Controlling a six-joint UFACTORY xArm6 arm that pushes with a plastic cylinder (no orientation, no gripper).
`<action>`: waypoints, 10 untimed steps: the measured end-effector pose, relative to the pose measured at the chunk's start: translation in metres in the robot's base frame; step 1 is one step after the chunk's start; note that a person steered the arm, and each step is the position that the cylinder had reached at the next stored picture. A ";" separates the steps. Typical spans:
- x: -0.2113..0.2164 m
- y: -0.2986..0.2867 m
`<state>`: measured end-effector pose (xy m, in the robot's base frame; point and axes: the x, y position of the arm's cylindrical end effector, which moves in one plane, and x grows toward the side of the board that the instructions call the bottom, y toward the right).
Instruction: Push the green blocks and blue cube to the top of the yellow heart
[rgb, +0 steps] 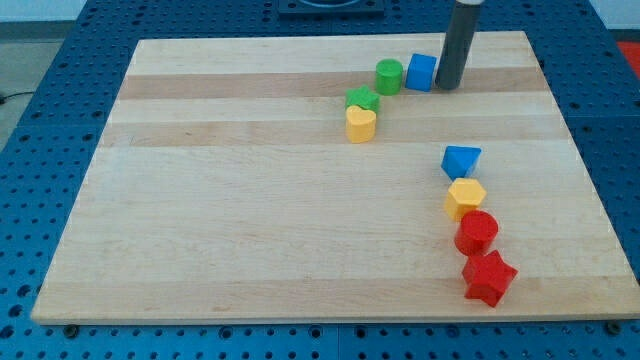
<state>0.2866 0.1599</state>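
The yellow heart lies on the wooden board, right of centre near the view's top. A green star-like block touches its top edge. A green cylinder sits just up and right of that. The blue cube stands against the cylinder's right side. My tip is at the blue cube's right side, touching it or very nearly so.
At the view's right a column runs downward: a blue triangular block, a yellow hexagon, a red cylinder and a red star. The board's top edge lies just above the cube.
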 end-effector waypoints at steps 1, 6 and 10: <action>-0.027 -0.025; 0.024 -0.033; -0.010 -0.076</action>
